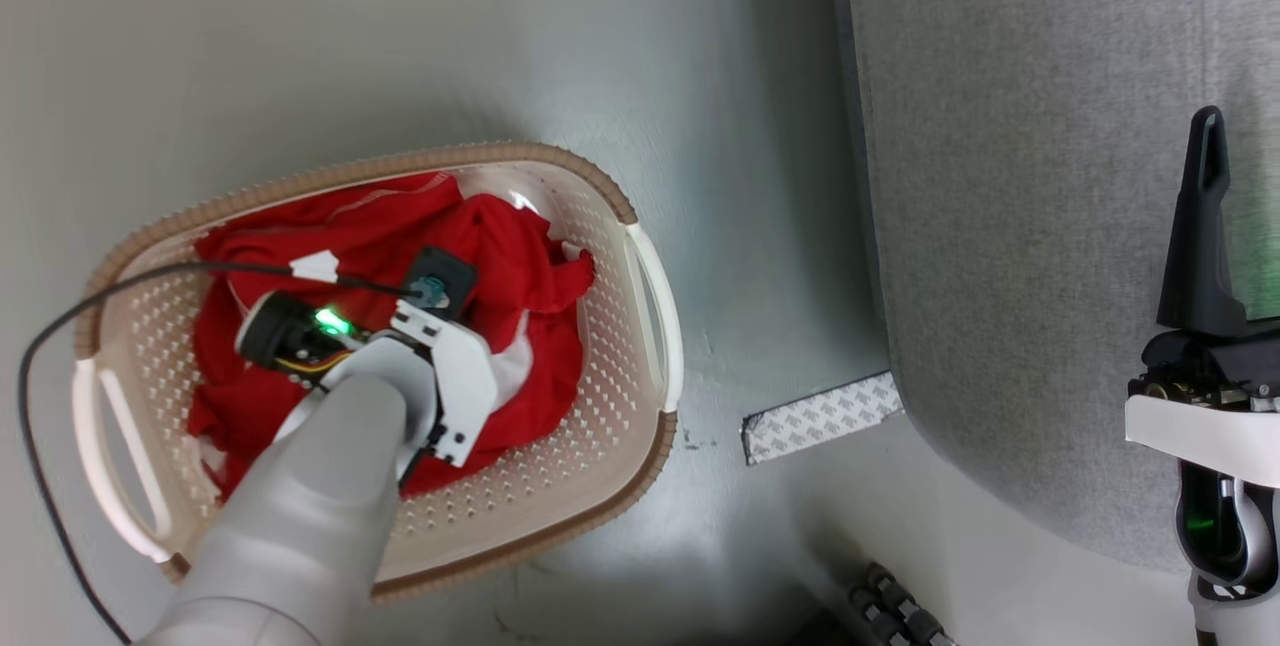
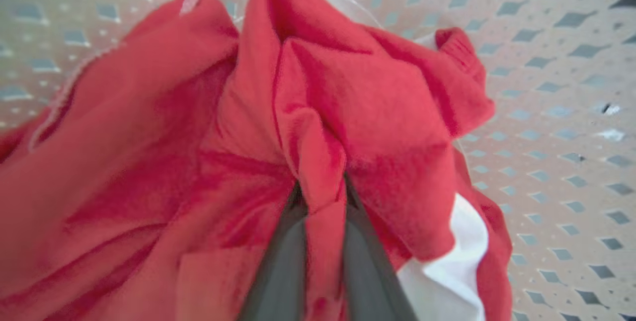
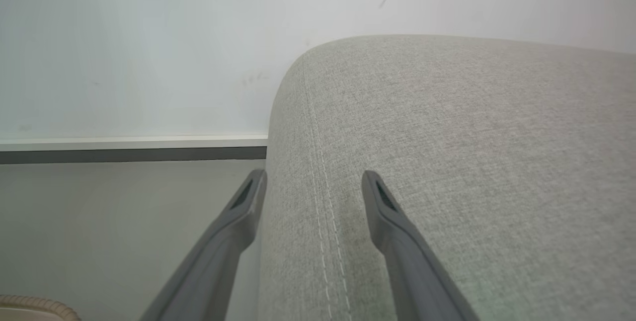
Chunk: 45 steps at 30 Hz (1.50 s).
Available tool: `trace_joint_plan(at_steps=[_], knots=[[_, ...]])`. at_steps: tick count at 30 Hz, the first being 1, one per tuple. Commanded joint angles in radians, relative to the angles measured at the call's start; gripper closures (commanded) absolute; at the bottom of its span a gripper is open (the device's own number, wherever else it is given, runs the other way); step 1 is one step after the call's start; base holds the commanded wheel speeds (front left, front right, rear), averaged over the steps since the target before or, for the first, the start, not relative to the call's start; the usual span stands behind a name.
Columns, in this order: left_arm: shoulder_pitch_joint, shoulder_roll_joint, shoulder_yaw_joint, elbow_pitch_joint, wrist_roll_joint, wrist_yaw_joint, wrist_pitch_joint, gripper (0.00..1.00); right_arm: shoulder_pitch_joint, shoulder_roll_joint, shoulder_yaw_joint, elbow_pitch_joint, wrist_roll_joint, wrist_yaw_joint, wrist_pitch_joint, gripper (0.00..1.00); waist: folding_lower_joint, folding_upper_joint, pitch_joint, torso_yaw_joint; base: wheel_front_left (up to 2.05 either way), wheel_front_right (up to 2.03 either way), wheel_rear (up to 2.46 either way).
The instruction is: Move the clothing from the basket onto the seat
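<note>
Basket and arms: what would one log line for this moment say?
step: grasp | left gripper: shut on clothing fold, inside basket | right gripper: open, holding nothing, at seat edge

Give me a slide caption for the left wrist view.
Left gripper pinches a fold of the red clothing inside the perforated basket.

Glossy grey floor (image 1: 400, 26), white wall (image 3: 149, 38)
</note>
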Motion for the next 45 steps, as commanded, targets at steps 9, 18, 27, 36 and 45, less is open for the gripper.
trace_joint_plan(at_steps=[9, 18, 27, 36, 45], knots=[[0.067, -0.028, -0.005, 0.007, -0.047, -0.004, -0.102, 1.0, 0.035, -0.008, -0.014, 0.031, -0.024, -0.002, 0.001, 0.0, -0.0001, 0.0, -0.201, 0.052, 0.0, 0.0, 0.0], [0.215, -0.045, 0.028, -0.109, -0.127, 0.01, -0.169, 1.0, 0.164, -0.029, -0.049, 0.079, -0.056, -0.002, 0.001, 0.0, -0.0001, 0.0, -0.471, 0.124, 0.0, 0.0, 0.0], [0.438, -0.024, 0.067, -0.412, -0.17, 0.034, -0.168, 1.0, 0.292, -0.041, -0.072, 0.116, -0.09, -0.002, 0.001, 0.0, -0.0001, 0.0, -0.683, 0.171, 0.0, 0.0, 0.0], [0.641, 0.007, 0.119, -0.674, -0.196, 0.083, -0.168, 1.0, 0.386, -0.039, -0.075, 0.137, -0.116, -0.002, 0.001, 0.0, -0.0001, 0.0, -0.83, 0.186, 0.0, 0.0, 0.0], [0.788, 0.027, 0.188, -0.88, -0.174, 0.146, -0.168, 1.0, 0.467, -0.073, -0.024, 0.178, -0.144, -0.002, 0.001, 0.0, -0.0001, 0.0, -0.941, 0.221, 0.0, 0.0, 0.0]])
